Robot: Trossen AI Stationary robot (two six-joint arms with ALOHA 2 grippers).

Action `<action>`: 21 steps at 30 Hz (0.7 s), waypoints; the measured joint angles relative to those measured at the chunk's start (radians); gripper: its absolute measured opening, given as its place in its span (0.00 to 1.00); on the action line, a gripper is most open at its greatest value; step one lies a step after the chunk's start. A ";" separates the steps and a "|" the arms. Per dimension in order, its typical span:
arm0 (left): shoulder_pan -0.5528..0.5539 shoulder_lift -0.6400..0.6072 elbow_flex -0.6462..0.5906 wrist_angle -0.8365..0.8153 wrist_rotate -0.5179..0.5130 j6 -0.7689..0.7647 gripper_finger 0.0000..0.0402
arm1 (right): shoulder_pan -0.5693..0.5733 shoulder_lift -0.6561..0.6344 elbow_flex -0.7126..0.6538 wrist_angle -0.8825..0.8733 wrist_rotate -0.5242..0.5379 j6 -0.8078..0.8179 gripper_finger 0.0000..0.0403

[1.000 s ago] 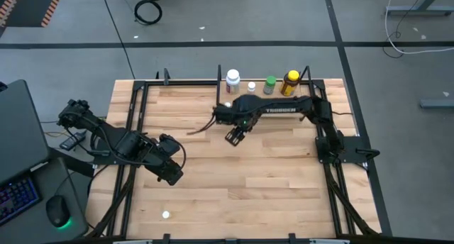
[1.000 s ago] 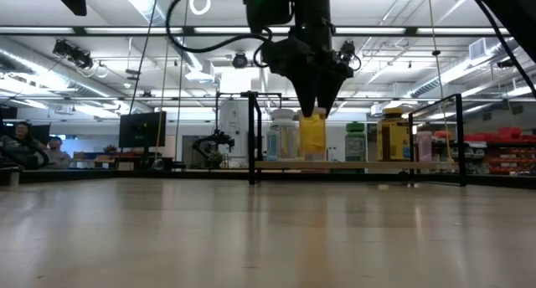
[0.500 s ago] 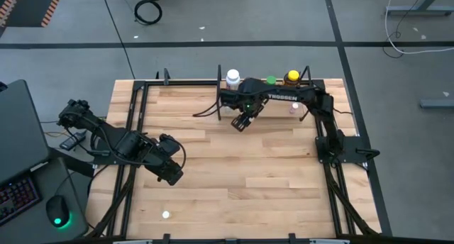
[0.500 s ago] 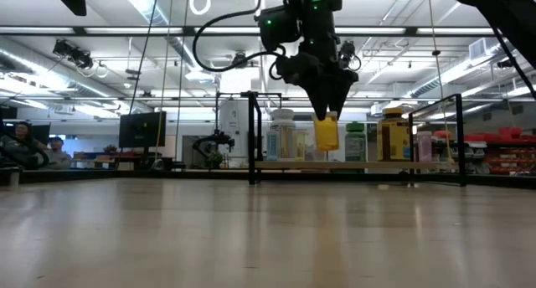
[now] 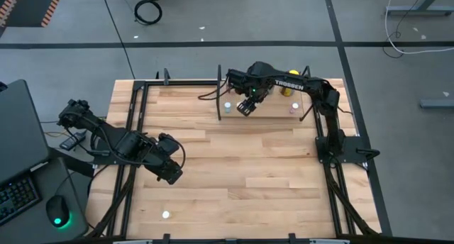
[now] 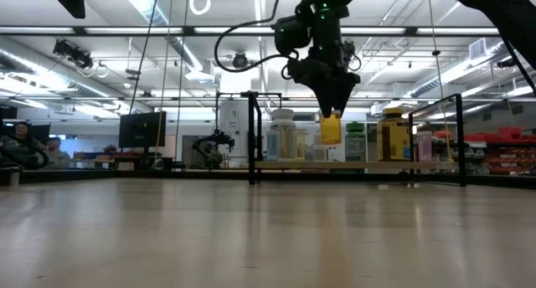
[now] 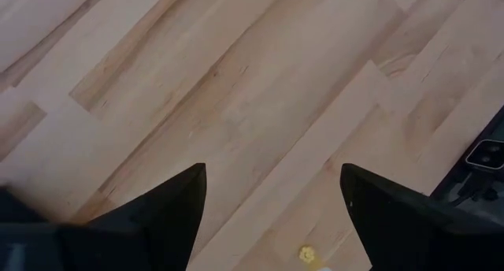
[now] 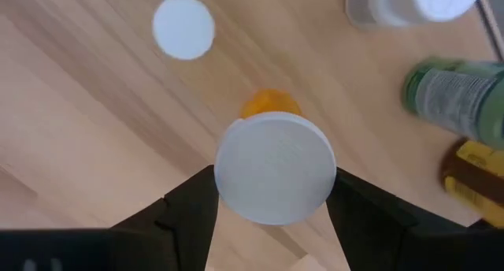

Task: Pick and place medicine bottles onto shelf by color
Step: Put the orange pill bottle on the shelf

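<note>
White-capped orange bottle point(image 8: 275, 167) clamped between jaws — green bottle point(image 8: 457, 95) beyond.

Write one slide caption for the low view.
Right hand holds an orange bottle above the shelf.

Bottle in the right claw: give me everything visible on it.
The bottle is small and round, with an orange-yellow translucent plastic-looking body and a wide white cap. It hangs upright, cap up, clamped at the cap between the right claw's dark fingers. It is lifted clear of the wood, above the shelf, level with the bottles standing there. Only the claw touches it. No label shows.
</note>
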 joint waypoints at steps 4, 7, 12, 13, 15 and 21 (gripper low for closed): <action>0.000 0.000 0.000 -0.002 -0.008 -0.014 0.74 | -0.014 -0.024 -0.063 0.044 -0.013 -0.033 0.57; 0.000 0.000 0.000 -0.002 -0.023 -0.038 0.74 | -0.023 -0.062 -0.155 0.124 -0.052 -0.019 0.57; 0.001 0.000 0.000 -0.002 -0.025 -0.053 0.74 | -0.024 -0.130 -0.292 0.239 -0.075 0.014 0.57; 0.001 0.000 0.000 -0.002 -0.026 -0.053 0.74 | -0.024 -0.141 -0.308 0.253 -0.075 0.018 0.57; 0.005 0.000 0.000 -0.002 -0.027 -0.053 0.74 | -0.024 -0.157 -0.328 0.278 -0.074 0.031 0.57; 0.033 0.000 0.000 -0.002 -0.028 -0.053 0.74 | -0.044 -0.168 -0.328 0.295 -0.077 0.055 0.57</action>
